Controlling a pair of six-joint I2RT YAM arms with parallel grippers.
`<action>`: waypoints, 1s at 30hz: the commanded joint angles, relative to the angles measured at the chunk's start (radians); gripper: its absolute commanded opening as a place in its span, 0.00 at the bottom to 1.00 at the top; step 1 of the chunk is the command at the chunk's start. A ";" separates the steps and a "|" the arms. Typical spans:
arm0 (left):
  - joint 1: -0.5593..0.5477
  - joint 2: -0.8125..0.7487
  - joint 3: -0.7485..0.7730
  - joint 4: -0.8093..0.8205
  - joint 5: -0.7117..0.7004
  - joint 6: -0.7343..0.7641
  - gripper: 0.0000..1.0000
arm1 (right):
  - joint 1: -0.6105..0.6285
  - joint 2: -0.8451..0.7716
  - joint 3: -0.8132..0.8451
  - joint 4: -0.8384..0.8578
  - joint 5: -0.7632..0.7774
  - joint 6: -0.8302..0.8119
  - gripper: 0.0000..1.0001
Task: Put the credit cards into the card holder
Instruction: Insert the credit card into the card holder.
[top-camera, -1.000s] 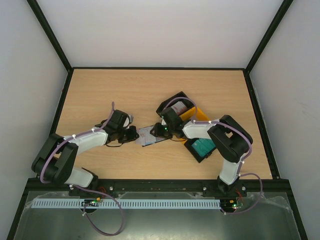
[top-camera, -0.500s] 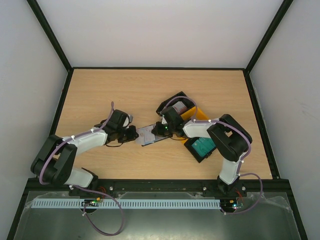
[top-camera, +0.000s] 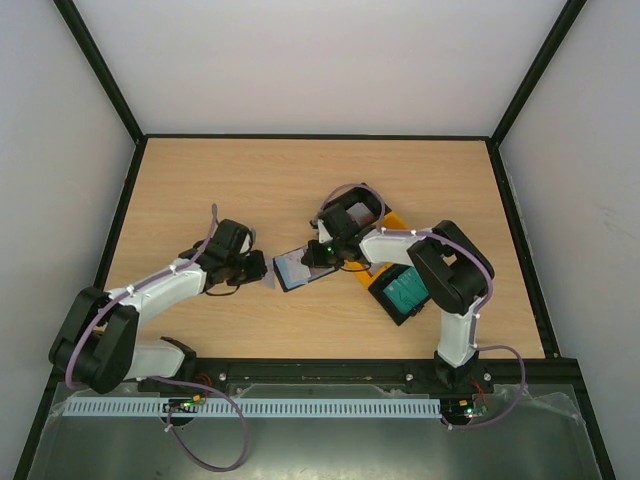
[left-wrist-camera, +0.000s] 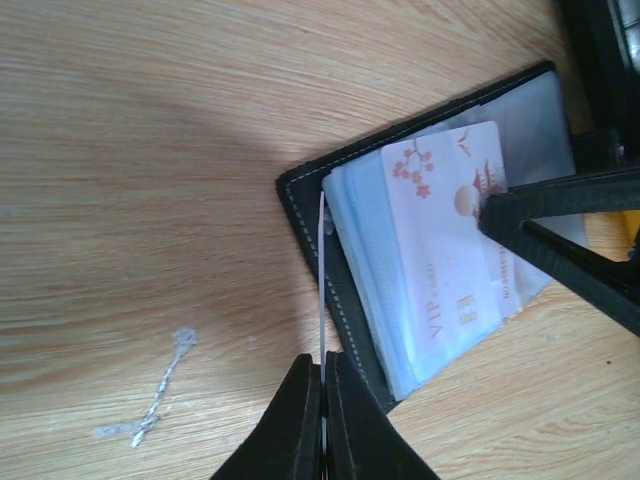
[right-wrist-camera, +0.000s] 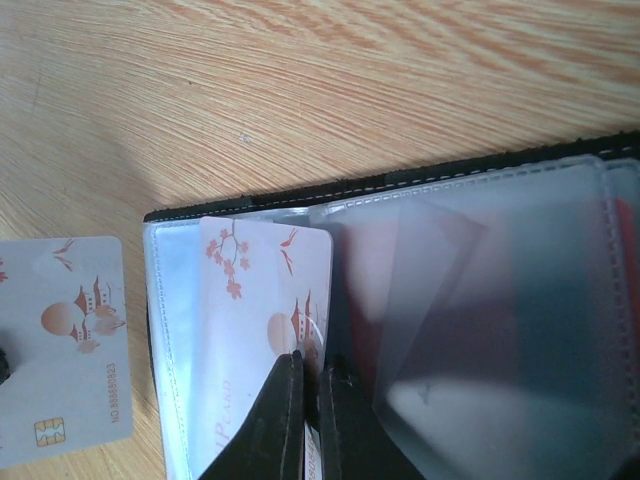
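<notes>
R gripper (right-wrist-camera: 305, 362) clamping shut on blossom card (right-wrist-camera: 255, 300). Card lying part-way under clear sleeve of card holder (left-wrist-camera: 345, 310). Holder lying open and flat mid-table, betw both arms. Card's long axis running across R fingertips, which hold it by its long edge. L gripper (left-wrist-camera: 322, 362) pinching second pale card (right-wrist-camera: 65, 330) by its edge, just beside holder's rim. R arm nearer for insert.

We see bright, even light; a soft shadow crosses the table (left-wrist-camera: 120, 110), and close edges look perhaps blurred.
</notes>
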 joint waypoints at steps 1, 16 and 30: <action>0.008 0.014 -0.008 -0.049 -0.030 0.004 0.02 | 0.000 0.050 0.005 -0.113 0.004 -0.070 0.02; 0.008 0.096 -0.003 -0.002 0.026 0.022 0.02 | 0.000 0.088 0.057 -0.177 -0.114 -0.174 0.02; 0.008 0.106 0.000 -0.010 -0.002 0.019 0.02 | -0.010 0.005 0.039 -0.222 0.028 -0.155 0.02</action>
